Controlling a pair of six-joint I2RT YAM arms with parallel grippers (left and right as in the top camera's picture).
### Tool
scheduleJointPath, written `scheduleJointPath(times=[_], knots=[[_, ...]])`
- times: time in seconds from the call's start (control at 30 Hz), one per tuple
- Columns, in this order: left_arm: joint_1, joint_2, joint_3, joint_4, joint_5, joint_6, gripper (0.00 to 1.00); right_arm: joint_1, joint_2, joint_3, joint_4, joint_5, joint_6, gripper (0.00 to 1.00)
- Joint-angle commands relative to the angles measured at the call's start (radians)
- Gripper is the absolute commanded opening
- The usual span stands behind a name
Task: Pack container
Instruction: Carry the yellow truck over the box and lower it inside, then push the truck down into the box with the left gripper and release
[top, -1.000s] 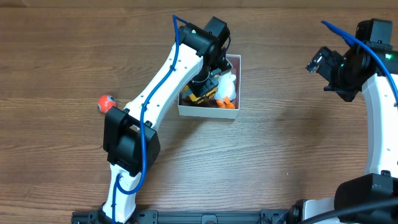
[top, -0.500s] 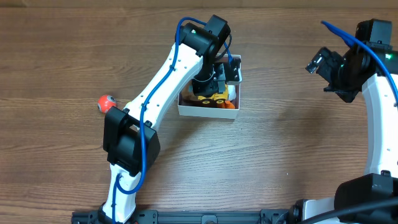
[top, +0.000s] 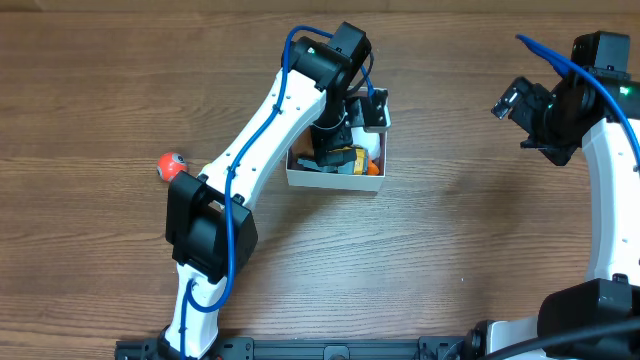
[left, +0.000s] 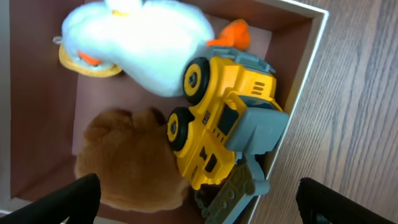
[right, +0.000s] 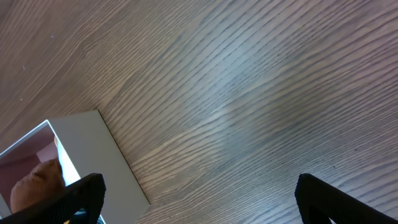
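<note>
The container (top: 330, 179) is a shallow white box with a pink inside (left: 37, 112), at the table's middle back. In it lie a yellow toy truck (left: 224, 124), a white plush duck (left: 137, 37) and a brown plush toy (left: 130, 162). My left gripper (top: 352, 128) hangs over the container, open wide (left: 199, 205), the toys below its fingers and nothing between them. My right gripper (top: 525, 110) is raised at the far right, open and empty (right: 208, 199). Its camera catches the container's white wall (right: 93, 149).
An orange ball (top: 172, 165) lies on the wooden table left of the container, beside the left arm's elbow. The left arm (top: 260, 140) stretches diagonally from the front edge to the container.
My left gripper has opened and let go of the yellow truck, which now lies in the container. The right arm has not moved.
</note>
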Motion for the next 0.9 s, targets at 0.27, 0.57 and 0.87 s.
scheduleJointPath(times=[0.27,0.57,0.87], knots=[[0.003,-0.004,0.004,0.041,0.070,-0.336,0.04,0.000,0.003,0.015,0.006,-0.006,-0.003,1.00],[0.019,-0.001,0.004,0.055,0.097,-0.497,0.04,0.000,0.003,0.015,0.007,-0.005,-0.003,1.00],[0.181,-0.043,0.003,0.030,0.256,-0.592,0.04,0.000,0.003,0.015,0.008,-0.006,-0.003,1.00]])
